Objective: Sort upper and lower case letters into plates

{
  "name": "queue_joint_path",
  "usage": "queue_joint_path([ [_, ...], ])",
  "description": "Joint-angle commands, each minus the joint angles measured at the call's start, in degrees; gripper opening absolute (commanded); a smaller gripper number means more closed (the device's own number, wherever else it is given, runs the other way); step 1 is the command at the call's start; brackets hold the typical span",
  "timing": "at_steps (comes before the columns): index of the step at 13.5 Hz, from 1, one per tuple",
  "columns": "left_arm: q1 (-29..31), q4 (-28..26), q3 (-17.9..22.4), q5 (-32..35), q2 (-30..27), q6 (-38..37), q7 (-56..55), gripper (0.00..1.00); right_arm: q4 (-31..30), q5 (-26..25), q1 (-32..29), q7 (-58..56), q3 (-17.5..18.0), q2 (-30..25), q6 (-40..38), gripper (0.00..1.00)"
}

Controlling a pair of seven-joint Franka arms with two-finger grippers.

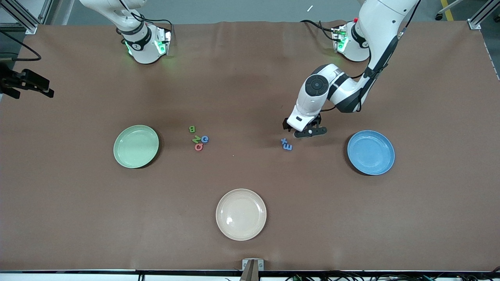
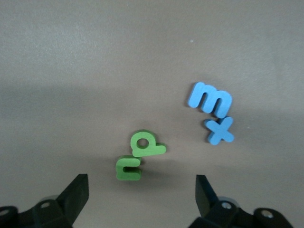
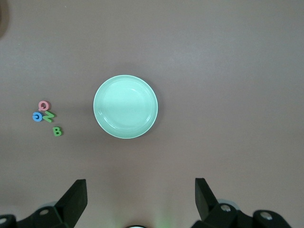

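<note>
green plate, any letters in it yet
No, the green plate lies bare in the right wrist view, and the capital letters lie in a cluster on the table beside it.

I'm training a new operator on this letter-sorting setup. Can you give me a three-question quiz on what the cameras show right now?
1. True or false: the green plate already holds a letter.
2. Which gripper hangs low over the small green letters? A) left gripper B) right gripper
3. Fill in: the two blue letters lie between the letter cluster and the ____ plate.

Key
1. False; it is bare, like the blue plate and the beige plate.
2. A; its fingers are open, nothing held.
3. Blue.
</note>
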Motion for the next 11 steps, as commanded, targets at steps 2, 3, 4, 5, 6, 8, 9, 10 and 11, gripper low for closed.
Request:
queue_joint_path([
  [2,1.59,-1.27,-0.10,3.15,0.58,1.57,-1.16,0.89,1.90,-0.28,-0.08,-0.41,0.18,8.47,2.68,1.00],
  [3,1.60,-1.18,-0.10,3.94,0.93,1.57,-1.16,0.87,3.21,-0.11,0.00,-0.41,0.18,10.94,1.98,1.00],
  [4,1.60,-1.01,-0.10,4.04,1.19,1.75,-1.16,0.85,2.88,0.16,0.44,-0.15,0.35,11.14,2.24,1.00],
  [5,1.60,-1.00,-0.10,4.04,1.28,2.71,-1.16,0.84,2.70,0.33,2.09,0.55,0.44,11.14,1.89,1.00],
  [6,1.68,-1.00,-0.01,4.04,1.37,3.93,-1.16,0.83,1.48,0.86,3.68,2.39,0.44,11.14,1.89,1.00],
  [8,2.03,-1.00,-0.01,4.30,2.25,5.70,-1.16,0.79,-0.45,3.83,6.32,7.05,0.44,11.05,2.50,1.00],
  [9,2.21,-1.00,-0.01,5.43,2.51,5.79,-1.25,0.77,-2.20,6.11,7.72,7.58,0.44,10.96,3.46,1.00],
  [10,2.56,-1.09,-0.01,6.05,2.69,5.79,-1.25,0.76,-4.74,7.44,9.22,9.59,0.44,10.44,5.64,1.00],
  [11,2.65,-1.09,-0.01,6.15,2.78,5.79,-1.25,0.74,-7.90,7.72,10.88,11.26,0.44,9.65,8.28,1.00],
])
